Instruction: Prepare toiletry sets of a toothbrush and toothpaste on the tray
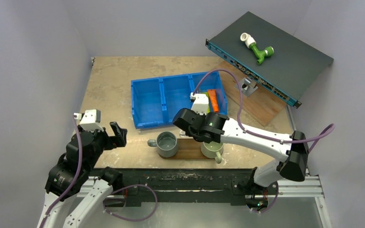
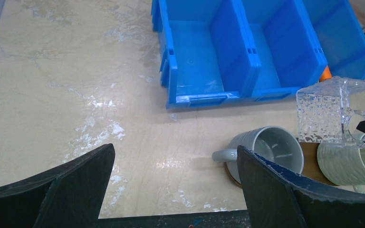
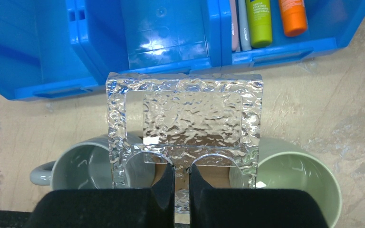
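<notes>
Two claws, two mugs, one bin, one tray.

- Right claw: dark fingers pinched tight on the lower edge of a clear plastic frame with a rippled face. The frame is held upright over the gap between the mugs. Whether it touches either mug cannot be told.
- Left claw: fingers spread wide, holding nothing, above the bare surface to the left of the mugs.
- Tray: dark brown wood, at the near edge of the surface just in front of the bin. Most of it is covered by the mugs and the right arm.
- Grey mug: on the left end of the tray, handle pointing left.
- Pale green mug: on the right end of the tray.
- Blue bin: three compartments side by side.
- Right compartment of the bin: orange tube, green tube and two toothbrushes, lying side by side with the brushes against the divider wall. None of these is on the tray.
- Black flat box: far right corner, tilted, its lower edge on a reddish board.
- Green-and-white pipe fitting: lying on top of the black flat box.
</notes>
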